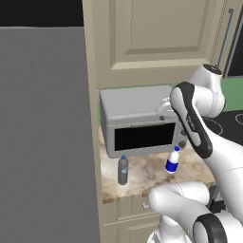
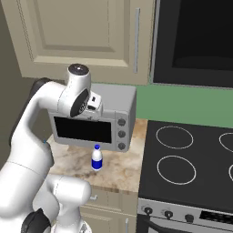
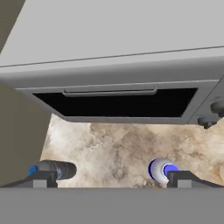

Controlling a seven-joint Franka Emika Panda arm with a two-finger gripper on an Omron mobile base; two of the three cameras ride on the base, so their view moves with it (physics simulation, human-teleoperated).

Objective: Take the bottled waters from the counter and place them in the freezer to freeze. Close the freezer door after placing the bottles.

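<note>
Two bottled waters (image 1: 123, 170) stand apart near counter (image 1: 142, 182) edge.

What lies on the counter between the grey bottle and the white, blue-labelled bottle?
Nothing: bare marbled counter separates the grey bottle from the white bottle, shown in the left base view.

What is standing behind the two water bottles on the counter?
A grey toaster oven with a dark glass door stands behind the white bottle and the grey bottle. Its interior cannot be seen.
</note>
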